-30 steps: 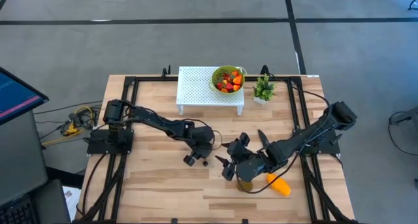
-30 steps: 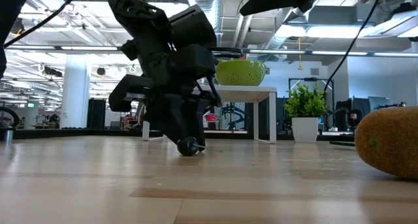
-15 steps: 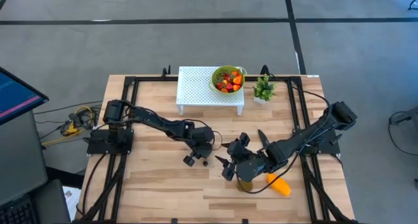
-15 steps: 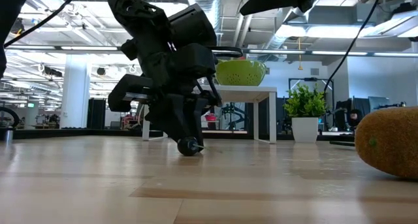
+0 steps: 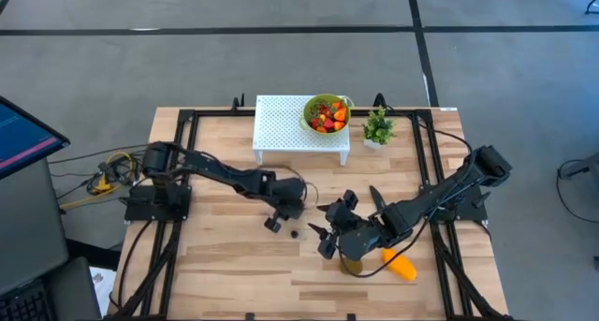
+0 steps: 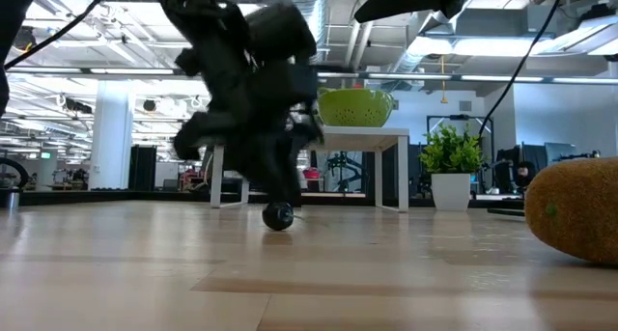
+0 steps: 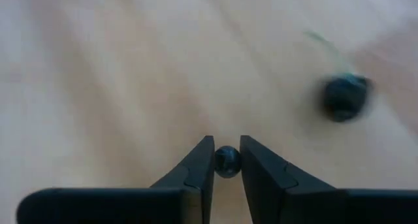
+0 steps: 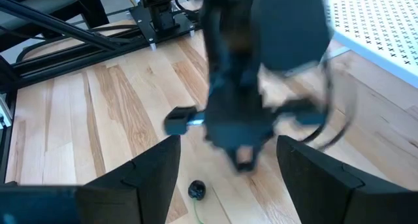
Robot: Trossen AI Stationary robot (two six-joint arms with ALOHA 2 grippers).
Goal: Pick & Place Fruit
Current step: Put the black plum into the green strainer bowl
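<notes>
Left hand [image 7: 227, 160] is clenched on one small dark berry [image 7: 227, 161], pinched right at the fingertips; wrist view confirms it. The hand sits near the middle of the counter [image 5: 215, 265], just off the boards, blurred in the low view.

A second dark berry [image 5: 293, 233] lies loose on the counter, just beside the hand at about 4 o'clock in the high view.

Green bowl [image 5: 327, 114] already holds red and orange pieces; it stands on the white perforated stand [image 5: 281, 124] at roughly 1 o'clock from my left hand, well apart and raised. Judgement: the carry must go up and toward 1 o'clock to clear the stand's edge. The left arm is the nearer one to the bowl.

Right hand [image 5: 328, 239] waits with fingers spread, holding nothing, at about 3 o'clock from the left hand. The kiwi [image 5: 351, 263] and the mango [image 5: 401, 264] lie beside it, mango's long axis running roughly 10 to 4 o'clock.

Risk: the round berry is held only at the tips; it may slip.
</notes>
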